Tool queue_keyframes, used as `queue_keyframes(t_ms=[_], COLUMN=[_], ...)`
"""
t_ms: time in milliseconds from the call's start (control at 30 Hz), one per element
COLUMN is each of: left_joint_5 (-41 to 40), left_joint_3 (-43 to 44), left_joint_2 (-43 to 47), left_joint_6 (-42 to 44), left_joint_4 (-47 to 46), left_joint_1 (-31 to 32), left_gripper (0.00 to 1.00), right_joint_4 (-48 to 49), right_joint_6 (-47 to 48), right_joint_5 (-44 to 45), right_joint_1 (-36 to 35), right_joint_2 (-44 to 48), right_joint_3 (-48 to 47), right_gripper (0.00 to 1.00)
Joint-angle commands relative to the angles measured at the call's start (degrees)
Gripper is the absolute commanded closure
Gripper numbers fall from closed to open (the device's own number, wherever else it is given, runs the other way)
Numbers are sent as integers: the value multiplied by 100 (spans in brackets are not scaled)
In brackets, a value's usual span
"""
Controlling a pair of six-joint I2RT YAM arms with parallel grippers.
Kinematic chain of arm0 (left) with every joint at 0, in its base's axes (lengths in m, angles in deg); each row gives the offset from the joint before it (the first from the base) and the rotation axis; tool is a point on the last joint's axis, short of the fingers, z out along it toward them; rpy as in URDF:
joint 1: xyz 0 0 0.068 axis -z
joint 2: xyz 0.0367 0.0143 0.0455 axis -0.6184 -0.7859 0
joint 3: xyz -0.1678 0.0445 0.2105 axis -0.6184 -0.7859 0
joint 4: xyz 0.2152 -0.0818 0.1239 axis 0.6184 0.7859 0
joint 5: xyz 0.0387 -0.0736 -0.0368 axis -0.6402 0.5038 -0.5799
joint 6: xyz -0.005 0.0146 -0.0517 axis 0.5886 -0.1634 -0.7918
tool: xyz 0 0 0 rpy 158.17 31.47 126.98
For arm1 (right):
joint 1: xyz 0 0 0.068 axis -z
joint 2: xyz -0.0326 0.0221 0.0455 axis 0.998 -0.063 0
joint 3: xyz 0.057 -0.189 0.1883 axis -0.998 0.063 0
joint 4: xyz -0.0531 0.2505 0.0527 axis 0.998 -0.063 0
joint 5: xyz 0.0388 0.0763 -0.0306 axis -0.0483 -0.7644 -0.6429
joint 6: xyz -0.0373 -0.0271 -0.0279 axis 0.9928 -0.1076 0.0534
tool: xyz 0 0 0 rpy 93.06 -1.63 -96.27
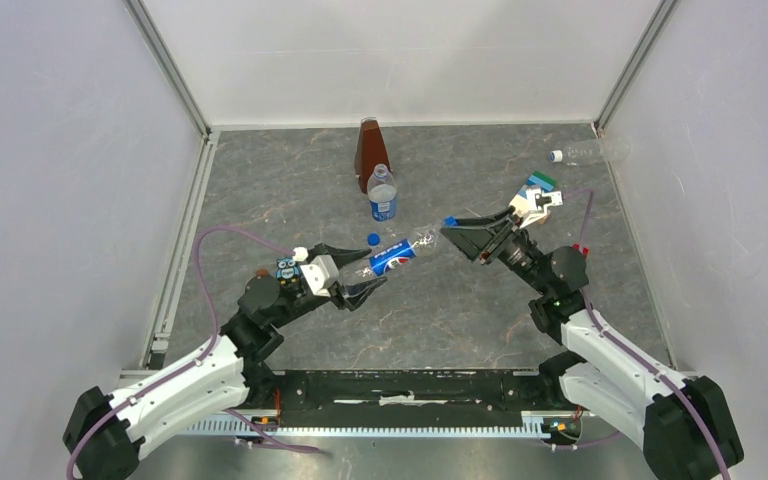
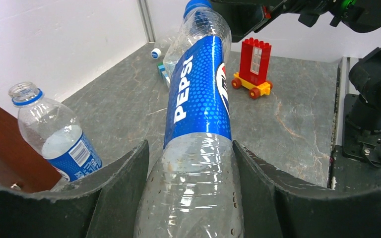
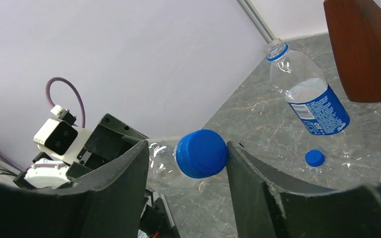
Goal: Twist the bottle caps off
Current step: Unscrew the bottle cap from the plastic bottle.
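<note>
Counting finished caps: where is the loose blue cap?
Top view, centre of the table: the loose blue cap lies just in front of the upright uncapped bottle, close by the held Pepsi bottle.

My right pincer [image 3: 186, 145] straddles the blue cap [image 3: 201, 153] of a clear bottle [image 3: 162, 168], touching one finger, gap at the other; beyond it I see an uncapped bottle [image 3: 307, 94] and a loose cap [image 3: 315, 157]

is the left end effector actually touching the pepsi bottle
Touching. The left wrist view shows both fingers of the left end effector pressed against the clear sides of the Pepsi bottle, no gap.
</note>
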State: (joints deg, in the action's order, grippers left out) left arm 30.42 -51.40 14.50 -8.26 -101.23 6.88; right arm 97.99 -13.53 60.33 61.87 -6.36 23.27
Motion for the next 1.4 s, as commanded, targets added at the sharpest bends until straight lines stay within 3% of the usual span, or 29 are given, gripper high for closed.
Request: queue_keyframes(t_ms=[0, 67, 267, 367, 400, 433, 500, 567, 600, 833, 967, 1100, 1233, 1367], left_joint_5=[321, 360, 333, 335, 325, 309, 300, 268, 242, -70, -5, 190, 421, 390], left_joint_3=[71, 96, 107, 131, 141, 158, 177, 199, 212, 414, 399, 627, 865, 1022], left_joint_2=[-159, -188, -199, -231, -238, -246, -267, -301, -323, -447, -577, -984, -1418, -1753], left_joint_6=[-88, -88, -45, -1, -10, -9, 8, 19, 21, 179, 158, 92, 43, 33], left_joint_4=[-203, -194, -177, -100, -76, -40, 4, 64, 112, 679, 613, 744, 851, 841], left_joint_1=[10, 10, 16, 10, 12, 10, 10, 12, 14, 10, 10, 13, 34, 103], left_gripper=[98, 98, 98, 94, 86, 70, 57, 34, 29, 18, 11, 11, 12, 12], right_joint_4=[405, 461, 891, 1028, 1034, 1015, 824, 436, 219, -1847, -2315, -3189, -3326, -3356], right_joint_6=[28, -2, -203, -191, -147, -99, 89, 433, 602, 2033, 2454, 3117, 3233, 3262], right_joint_5=[-189, -156, -333, -411, -448, -500, -573, -605, -606, -84, 24, 352, 921, 946], right_joint_1=[-58, -62, -62, -62, -60, -62, -62, -58, -62, -61, -102, -343, -549, -710], right_joint_2=[168, 151, -25, -82, -95, -98, -113, -81, -60, 161, 161, 16, 92, 6], right_joint_3=[66, 92, 116, 114, 91, 66, -19, -160, -230, -785, -913, -1280, -1295, -1383], right_gripper=[35, 37, 57, 73, 77, 82, 88, 92, 94, 100, 100, 100, 100, 100])
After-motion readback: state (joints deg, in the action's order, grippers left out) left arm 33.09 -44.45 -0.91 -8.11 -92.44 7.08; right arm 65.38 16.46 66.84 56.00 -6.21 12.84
